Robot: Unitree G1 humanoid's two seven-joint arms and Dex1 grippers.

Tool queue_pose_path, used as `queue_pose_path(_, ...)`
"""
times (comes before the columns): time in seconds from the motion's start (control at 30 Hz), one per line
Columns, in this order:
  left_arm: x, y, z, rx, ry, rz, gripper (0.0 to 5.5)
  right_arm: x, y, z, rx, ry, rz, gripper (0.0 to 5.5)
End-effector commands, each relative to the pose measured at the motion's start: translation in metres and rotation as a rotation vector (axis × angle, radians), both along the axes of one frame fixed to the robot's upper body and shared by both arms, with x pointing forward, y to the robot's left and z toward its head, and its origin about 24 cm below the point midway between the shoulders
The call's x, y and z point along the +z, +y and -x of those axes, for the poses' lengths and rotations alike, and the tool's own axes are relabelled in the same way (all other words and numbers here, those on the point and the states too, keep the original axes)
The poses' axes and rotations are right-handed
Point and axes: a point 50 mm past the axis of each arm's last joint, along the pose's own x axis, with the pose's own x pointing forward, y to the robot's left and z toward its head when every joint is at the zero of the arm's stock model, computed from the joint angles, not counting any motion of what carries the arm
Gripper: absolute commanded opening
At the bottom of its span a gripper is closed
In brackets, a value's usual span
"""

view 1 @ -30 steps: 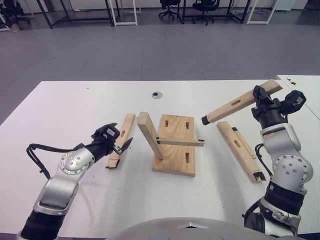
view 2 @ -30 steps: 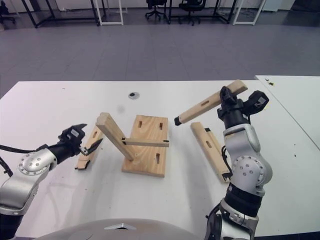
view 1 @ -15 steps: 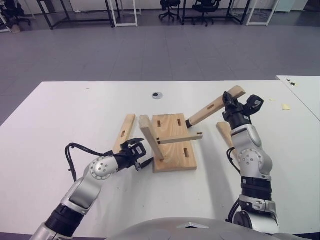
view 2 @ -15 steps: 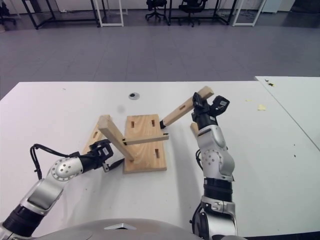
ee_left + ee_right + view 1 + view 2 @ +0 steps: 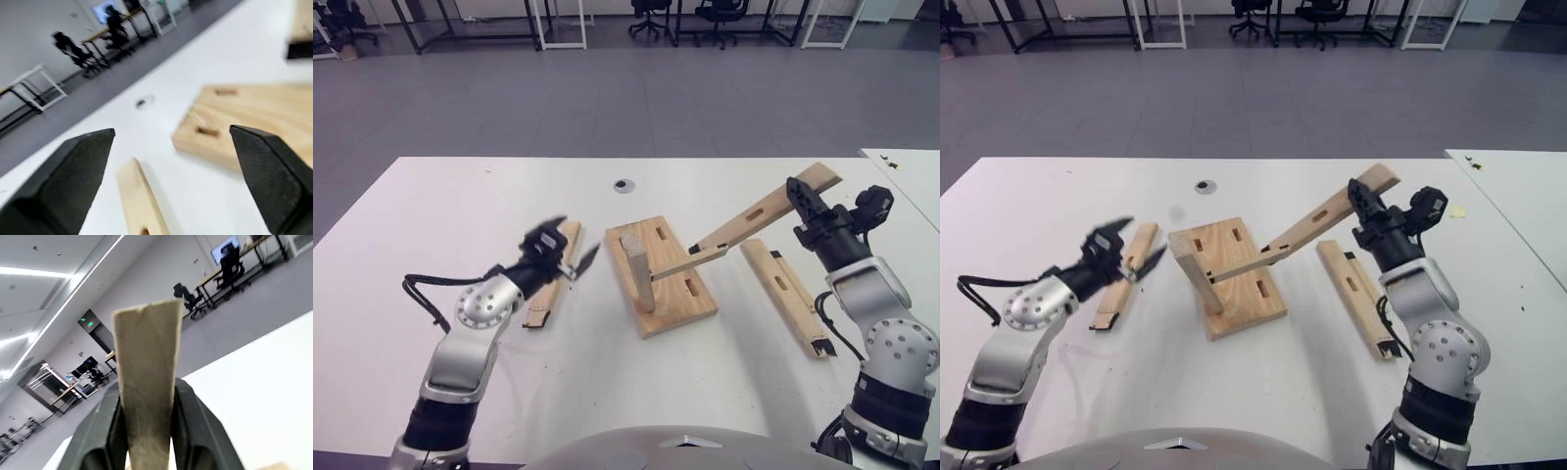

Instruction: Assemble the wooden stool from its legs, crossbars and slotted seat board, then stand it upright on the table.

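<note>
- Left gripper (image 5: 574, 240), wide, withdrawn from seat board (image 5: 690, 299) to loose leg (image 5: 543, 299) at 9 o'clock.
- Right gripper (image 5: 801, 199) clamps raised leg (image 5: 754, 212); board rotated.
- Spare leg (image 5: 790, 297) at 3 o'clock.

Head stereo pair down over table (image 5: 431, 215); wrist cameras close along fingers (image 5: 63, 171).

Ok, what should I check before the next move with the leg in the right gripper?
1. Right gripper shut on the held leg: ok.
2. Held leg's lower end lined up with the crossbar tip: cannot tell.
3. Standing leg seated in the seat board: cannot tell.
4. Seat board flat on the table: ok.
5. Left gripper open and free to brace: ok.
</note>
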Motion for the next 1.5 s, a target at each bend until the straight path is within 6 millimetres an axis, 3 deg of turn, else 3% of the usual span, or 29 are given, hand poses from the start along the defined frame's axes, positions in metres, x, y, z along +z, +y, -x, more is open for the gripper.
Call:
queue_pose_path(0.03,0.039,-0.001,-0.002,0.078,-0.110,0.194,4.33,0.001,0.006,0.014,0.027,0.083,-0.001,1.02)
queue_pose_path(0.13,0.074,-0.012,0.005,-0.005,-0.192,0.356,4.33,0.001,0.009,0.019,0.027,0.119,0.081,1.02)
queue_pose_path(0.33,0.086,-0.041,0.014,-0.113,-0.182,0.366,4.33,0.003,0.015,0.020,0.010,0.130,0.136,1.02)
queue_pose_path(0.53,0.078,-0.054,0.020,-0.186,-0.151,0.284,4.33,-0.002,0.037,0.020,0.003,0.079,0.185,1.02)
queue_pose_path(0.7,0.073,-0.057,0.020,-0.203,-0.144,0.230,4.33,-0.008,0.043,0.021,0.037,0.041,0.203,1.02)
queue_pose_path(0.87,0.066,-0.056,0.019,-0.191,-0.136,0.193,4.33,-0.034,0.058,0.025,0.177,0.114,0.447,1.02)
queue_pose_path(1.03,0.055,-0.058,0.016,-0.163,-0.132,0.163,4.33,-0.044,0.069,0.032,0.234,0.145,0.608,1.02)
queue_pose_path(1.33,0.035,-0.052,0.009,-0.109,-0.122,0.061,4.33,-0.053,0.049,0.034,0.187,0.160,0.482,1.04)
queue_pose_path(1.5,0.030,-0.053,0.007,-0.113,-0.128,-0.004,4.33,-0.057,0.050,0.034,0.211,0.157,0.484,1.04)
